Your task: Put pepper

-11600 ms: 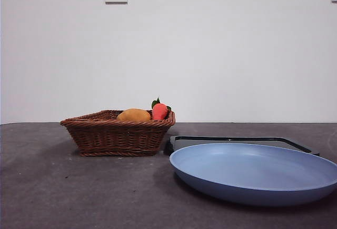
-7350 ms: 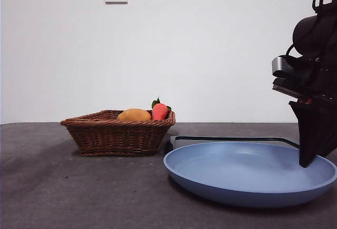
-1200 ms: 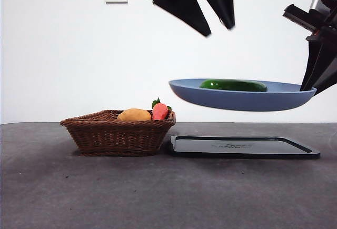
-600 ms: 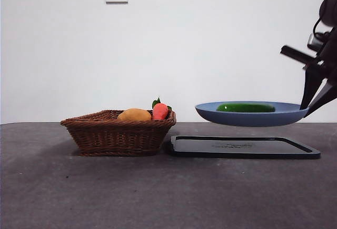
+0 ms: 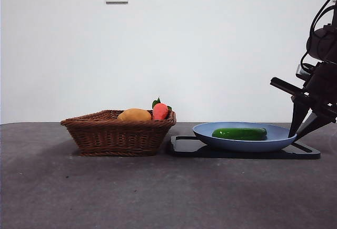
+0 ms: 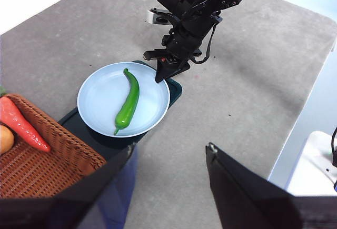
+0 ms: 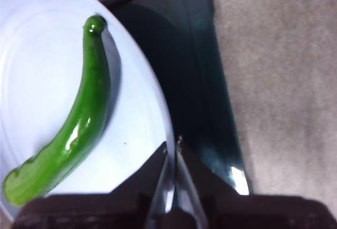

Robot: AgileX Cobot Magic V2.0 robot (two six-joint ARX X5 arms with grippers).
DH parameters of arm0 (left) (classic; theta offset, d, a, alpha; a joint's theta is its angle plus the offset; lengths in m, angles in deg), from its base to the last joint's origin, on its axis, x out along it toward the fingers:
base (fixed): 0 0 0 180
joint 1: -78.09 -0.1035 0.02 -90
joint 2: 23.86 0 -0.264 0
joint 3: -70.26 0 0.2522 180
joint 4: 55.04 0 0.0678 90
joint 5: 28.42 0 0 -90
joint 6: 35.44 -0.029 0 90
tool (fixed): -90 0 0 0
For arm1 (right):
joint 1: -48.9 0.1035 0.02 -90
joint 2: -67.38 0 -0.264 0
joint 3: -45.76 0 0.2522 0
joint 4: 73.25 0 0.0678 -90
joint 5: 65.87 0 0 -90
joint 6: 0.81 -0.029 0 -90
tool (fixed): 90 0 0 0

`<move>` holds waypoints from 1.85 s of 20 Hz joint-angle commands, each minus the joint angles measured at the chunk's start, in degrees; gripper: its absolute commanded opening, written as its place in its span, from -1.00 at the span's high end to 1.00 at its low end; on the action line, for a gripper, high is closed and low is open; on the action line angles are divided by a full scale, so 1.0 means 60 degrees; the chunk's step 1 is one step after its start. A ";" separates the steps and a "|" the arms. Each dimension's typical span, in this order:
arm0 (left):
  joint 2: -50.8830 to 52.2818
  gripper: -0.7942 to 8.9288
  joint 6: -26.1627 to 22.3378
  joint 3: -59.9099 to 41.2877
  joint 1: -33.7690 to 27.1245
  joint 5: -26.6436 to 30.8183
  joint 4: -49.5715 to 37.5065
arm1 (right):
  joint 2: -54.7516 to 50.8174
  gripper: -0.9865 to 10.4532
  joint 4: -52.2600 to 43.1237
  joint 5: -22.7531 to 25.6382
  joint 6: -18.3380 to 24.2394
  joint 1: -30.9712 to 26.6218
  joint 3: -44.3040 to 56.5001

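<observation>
Most of the job looks done: we see pepper (image 5: 239, 133) on plate (image 5: 205, 132), plate on tray (image 5: 181, 146); right gripper (image 7: 172, 150) clamped on plate rim, left gripper (image 6: 168, 160) apart above.

A dark grey desk (image 5: 105, 192) carries a brown wicker basket (image 5: 118, 137) and, just beside it, a flat black tray (image 5: 247, 151). The basket and tray seem to touch at one corner, though the low front view leaves that uncertain.
</observation>
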 commanded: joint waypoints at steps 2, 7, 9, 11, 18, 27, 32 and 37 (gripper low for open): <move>-0.0076 0.35 0.0160 0.0182 0.0058 0.0015 -0.0058 | 0.0219 0.80 -0.0124 0.0091 0.0157 0.0011 -0.0193; -0.0076 0.35 0.0160 0.0182 0.0058 0.0018 -0.0047 | 0.0080 0.51 0.0025 0.0069 0.0353 0.0018 -0.0193; -0.0076 0.35 0.0160 0.0182 0.0058 0.0025 -0.0015 | -0.0353 0.51 0.0193 0.0084 0.0572 -0.0018 -0.0193; -0.0076 0.35 0.0157 0.0182 0.0058 0.0029 0.0000 | -0.1115 0.51 0.0415 0.0109 0.0761 -0.0062 -0.0193; -0.0084 0.36 0.0117 0.0182 0.0058 0.0033 0.0098 | -0.5115 0.51 0.3727 0.0040 0.2313 0.0433 -0.0193; -0.0084 0.36 0.0120 0.0182 0.0058 0.0022 0.0860 | -0.8961 0.60 0.7719 0.0076 0.2965 0.2189 -0.0189; -0.0084 0.78 0.0124 0.0182 0.0058 0.0018 0.1169 | -0.9562 0.82 0.8065 0.0058 0.3555 0.2408 -0.0189; -0.0084 0.82 0.0124 0.0182 0.0058 0.0018 0.1140 | -0.9559 0.82 0.8051 0.0066 0.3483 0.2404 -0.0189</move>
